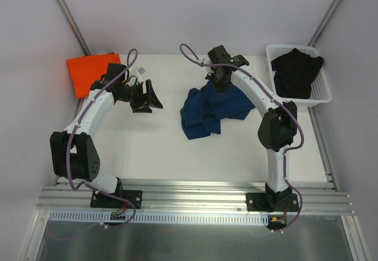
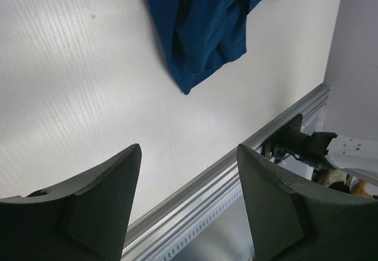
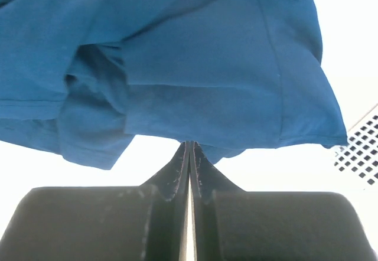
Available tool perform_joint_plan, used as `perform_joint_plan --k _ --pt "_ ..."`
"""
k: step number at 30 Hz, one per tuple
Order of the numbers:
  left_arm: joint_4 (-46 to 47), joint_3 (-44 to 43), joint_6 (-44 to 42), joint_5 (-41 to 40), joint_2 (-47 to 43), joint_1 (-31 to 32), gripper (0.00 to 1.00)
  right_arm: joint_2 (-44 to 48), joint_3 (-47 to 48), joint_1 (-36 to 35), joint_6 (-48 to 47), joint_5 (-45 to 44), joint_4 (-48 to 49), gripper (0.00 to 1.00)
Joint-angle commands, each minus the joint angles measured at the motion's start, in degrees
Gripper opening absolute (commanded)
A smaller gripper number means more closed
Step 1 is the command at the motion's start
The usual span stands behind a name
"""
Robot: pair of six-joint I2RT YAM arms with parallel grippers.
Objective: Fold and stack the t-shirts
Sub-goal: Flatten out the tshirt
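We log: right gripper [image 3: 190, 145] jaws together, empty, above crumpled blue t-shirt [image 1: 207, 112], mid-table [image 1: 159, 149] | left gripper [image 2: 188, 150] jaws apart, empty | orange t-shirt [image 1: 88, 72] flat, far-left corner.

White arms [image 1: 275, 166] with black joints, purple cables [image 1: 132, 54], black jaws
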State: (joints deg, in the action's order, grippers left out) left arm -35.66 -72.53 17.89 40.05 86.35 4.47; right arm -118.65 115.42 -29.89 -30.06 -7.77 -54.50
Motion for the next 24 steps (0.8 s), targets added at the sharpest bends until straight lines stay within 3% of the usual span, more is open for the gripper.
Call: perform_joint_plan --k 1,3,6,17,24 --pt "-1.25 1.25 -3.21 -1.73 1.72 1.59 0.67 2.19 1.75 1.32 -0.53 -1.02 -0.25 0.01" --pt "-1.25 0.9 -2.95 -1.47 2.77 1.95 0.67 2.89 0.17 1.59 0.26 0.73 -0.61 0.03" --pt "-1.25 -0.85 -2.42 -2.0 3.21 1.95 0.69 3.69 -5.1 1.59 2.11 2.57 -1.48 0.58" --pt "-1.17 -4.28 -1.63 -3.58 1.99 0.98 0.72 -2.55 -8.1 0.8 3.7 4.96 -2.98 0.5" --pt "-1.17 -5.34 -0.75 -2.96 2.42 -0.07 0.72 -3.78 -8.63 -0.69 4.14 6.19 -3.51 0.38"
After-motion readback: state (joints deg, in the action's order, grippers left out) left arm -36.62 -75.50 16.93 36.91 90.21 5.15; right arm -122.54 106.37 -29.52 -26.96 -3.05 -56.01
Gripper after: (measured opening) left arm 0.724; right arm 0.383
